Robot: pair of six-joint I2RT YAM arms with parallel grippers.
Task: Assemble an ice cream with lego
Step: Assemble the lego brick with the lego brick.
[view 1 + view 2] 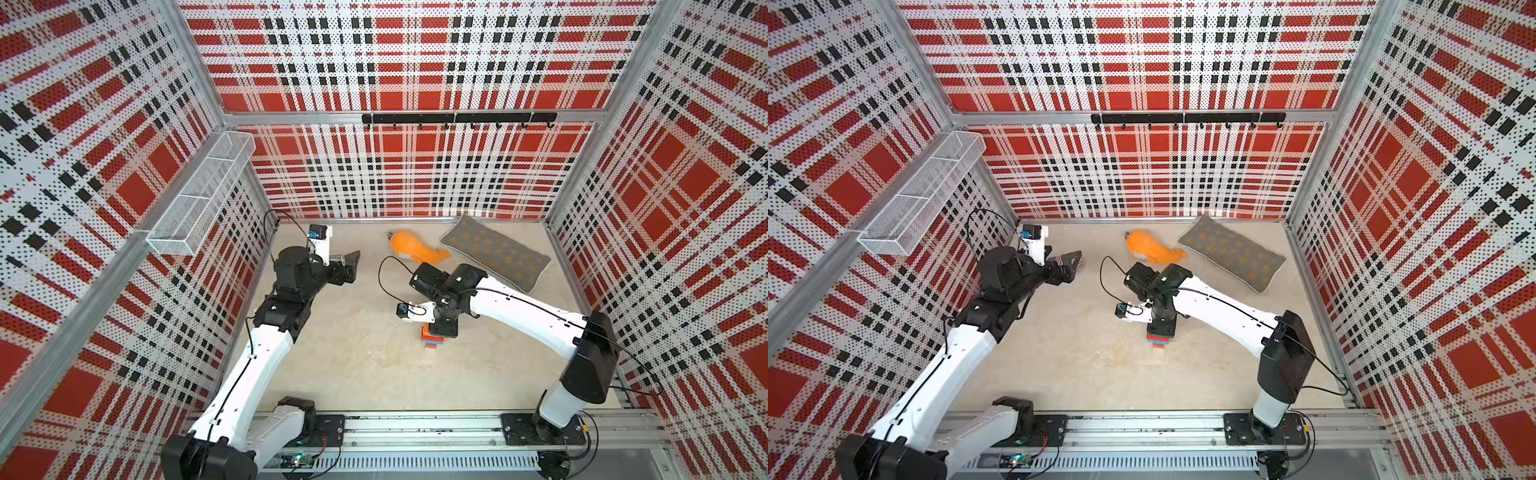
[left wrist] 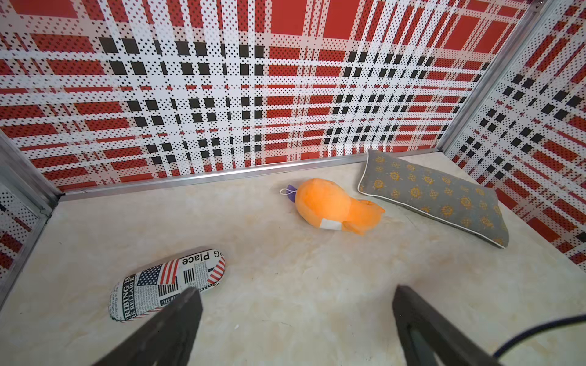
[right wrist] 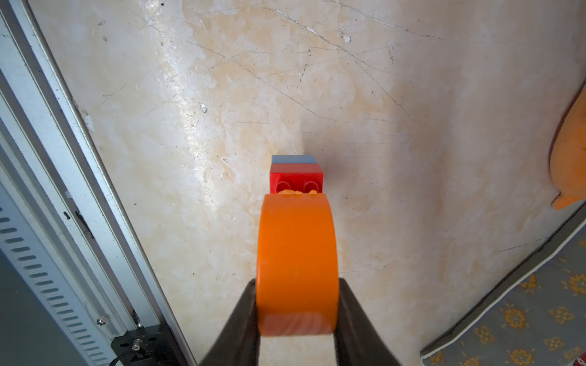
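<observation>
While the right arm (image 1: 519, 307) reaches in with its wrist bent straight down, the right end effector (image 3: 296, 304) is clamped on the rounded orange piece (image 3: 296, 253). That piece sits over the red brick (image 3: 296, 179) and blue layer (image 3: 293, 159) of the ice cream (image 1: 433, 340), which stands mid-surface (image 1: 353, 374). The left arm (image 1: 266, 353) folds toward the far corner, and the left end effector (image 2: 295, 294) is spread wide and empty near a newsprint pouch (image 2: 168, 285).

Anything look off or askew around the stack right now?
One thing: in the right wrist view the orange piece, held in the right gripper, leaves two studs of the red brick uncovered at one end, so it may sit offset. Nothing looks spilled or damaged.
</observation>
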